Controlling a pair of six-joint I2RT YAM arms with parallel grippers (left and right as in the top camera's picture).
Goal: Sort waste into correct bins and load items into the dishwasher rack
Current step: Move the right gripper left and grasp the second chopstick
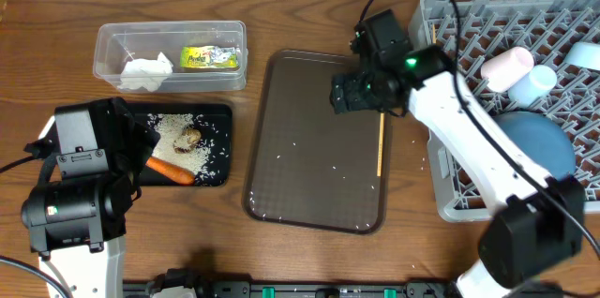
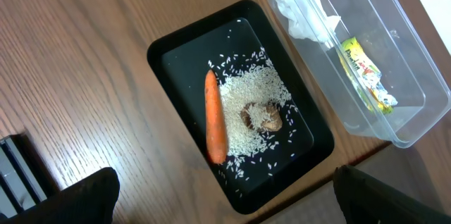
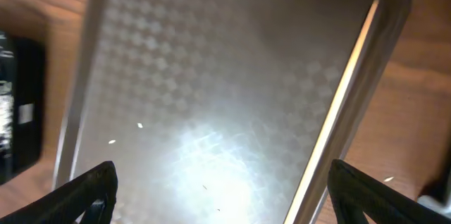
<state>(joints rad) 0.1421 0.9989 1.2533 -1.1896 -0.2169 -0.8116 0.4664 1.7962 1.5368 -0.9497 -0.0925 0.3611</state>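
Note:
The orange carrot [image 2: 215, 118], the brown food lump [image 2: 262, 117] and white rice grains [image 2: 243, 101] lie in the black tray [image 2: 169, 55]; the carrot also shows in the overhead view [image 1: 171, 170]. The white tissue [image 2: 304, 14] and green-yellow wrapper [image 2: 363, 72] lie in the clear tub [image 1: 171, 52]. A wooden chopstick [image 1: 381, 143] lies along the right edge of the dark-brown serving tray [image 1: 309, 148]. The grey rack [image 1: 562, 26] holds the whitish-pink cup [image 1: 507, 67], pale-blue cup [image 1: 536, 83] and blue plate [image 1: 539, 143]. My left gripper [image 2: 225, 203] is open above the black tray's near end. My right gripper [image 1: 361, 92] is open above the serving tray, left of the chopstick [image 3: 338, 111].
A few loose rice grains [image 1: 281, 157] are scattered on the serving tray. A white round item [image 1: 586, 54] sits at the rack's far right edge. Bare wooden table lies left of the black tray and in front of the serving tray.

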